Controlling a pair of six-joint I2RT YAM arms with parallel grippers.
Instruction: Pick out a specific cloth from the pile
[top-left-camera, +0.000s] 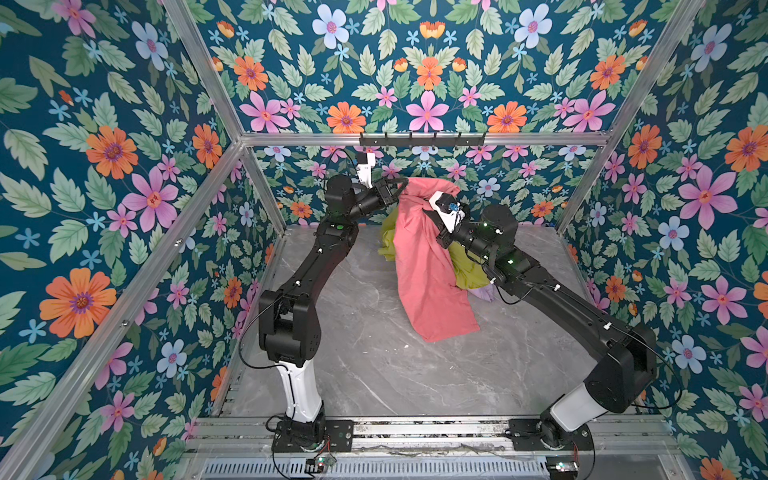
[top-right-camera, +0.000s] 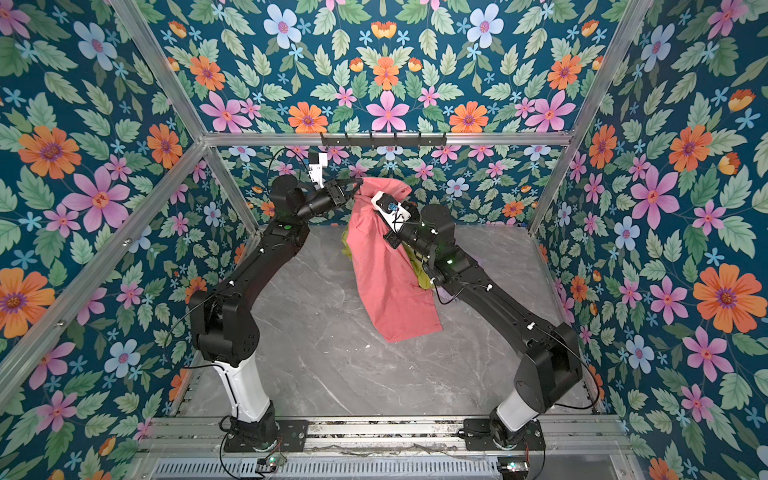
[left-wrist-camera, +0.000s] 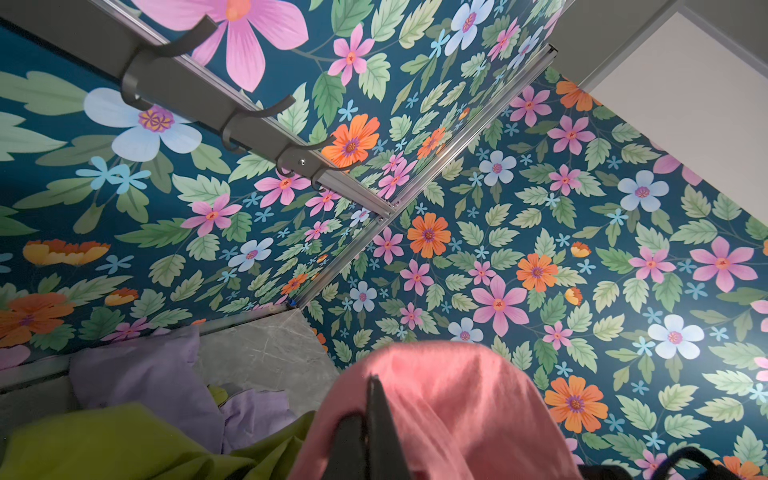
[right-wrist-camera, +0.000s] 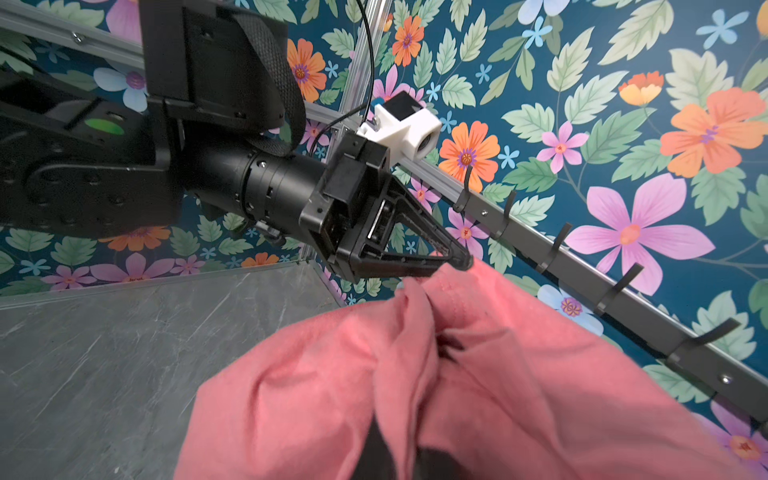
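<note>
Floral wallpaper in teal, pink and orange covers the walls around a grey marbled desk (top-left-camera: 374, 374), with aluminium framing and a black hook rail (top-left-camera: 422, 139) along the back wall.

Both arms reach from the near edge toward the back of the desk. Between them hangs the cloth (top-left-camera: 419, 266), salmon-pink and plain, lifted at its top and draping down so that its lower end lies on the desk toward the middle. Behind and beside it sits the rest of the pile (top-left-camera: 467, 272): an olive cloth (top-left-camera: 388, 241) showing on either side of the pink one, and a lilac cloth (left-wrist-camera: 158, 374) at the far right, partly hidden under the right arm in both top views.

The left end effector (right-wrist-camera: 461, 259) is closed, its tips pinching a gathered upper edge of the cloth (clearest in the right wrist view). The right end effector (right-wrist-camera: 446, 347) is also closed on the cloth, just beside the left one, with folds bunched around its dark tip.
</note>
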